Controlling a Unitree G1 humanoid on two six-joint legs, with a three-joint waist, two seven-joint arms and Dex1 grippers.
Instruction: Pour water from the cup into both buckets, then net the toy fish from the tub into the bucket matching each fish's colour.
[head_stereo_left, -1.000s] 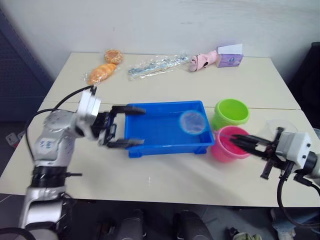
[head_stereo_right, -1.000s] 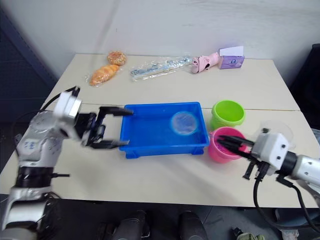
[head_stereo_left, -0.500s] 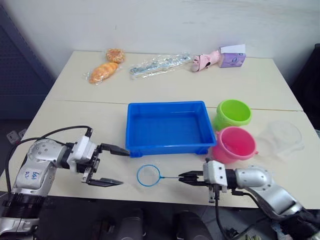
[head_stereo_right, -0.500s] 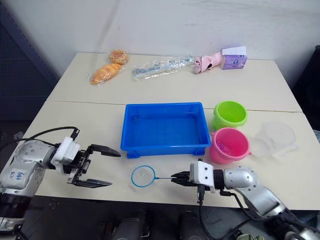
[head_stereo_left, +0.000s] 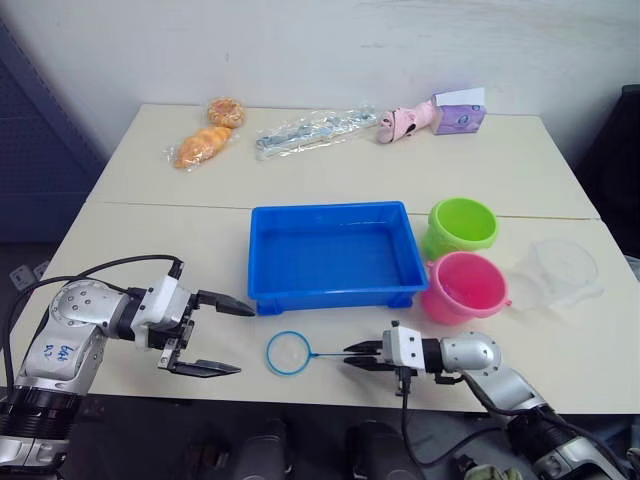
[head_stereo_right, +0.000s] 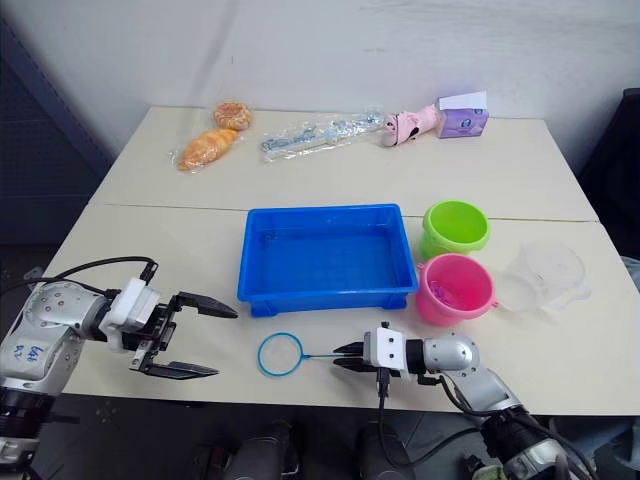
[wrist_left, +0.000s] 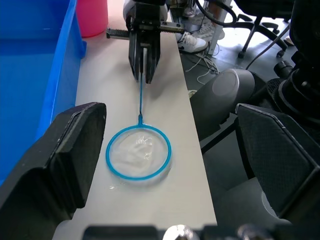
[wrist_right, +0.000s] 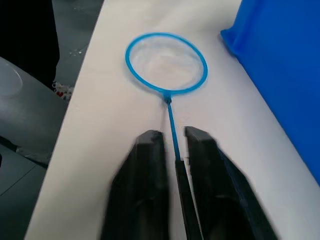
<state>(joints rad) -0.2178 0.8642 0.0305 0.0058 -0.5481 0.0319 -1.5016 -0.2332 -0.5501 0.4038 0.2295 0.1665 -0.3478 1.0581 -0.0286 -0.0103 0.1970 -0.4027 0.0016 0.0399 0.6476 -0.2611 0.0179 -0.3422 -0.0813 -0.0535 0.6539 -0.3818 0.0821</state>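
Near the table's front edge, the right gripper (head_stereo_right: 346, 358) lies low with its two fingers almost together on either side of the net (head_stereo_left: 288, 352) handle; whether they still pinch it cannot be told. The ring rests flat on the tabletop, in front of the tub (head_stereo_left: 333, 257). One second ago the net was held above the tub beside the buckets; half a second ago it was already down here, and it has since settled slightly toward the left. The left gripper (head_stereo_left: 213, 337), fingers spread wide and empty, has drawn back from the tub's left wall to the front edge. No toy fish can be made out in the tub, which suggests the netting is finished and the net is being laid down.
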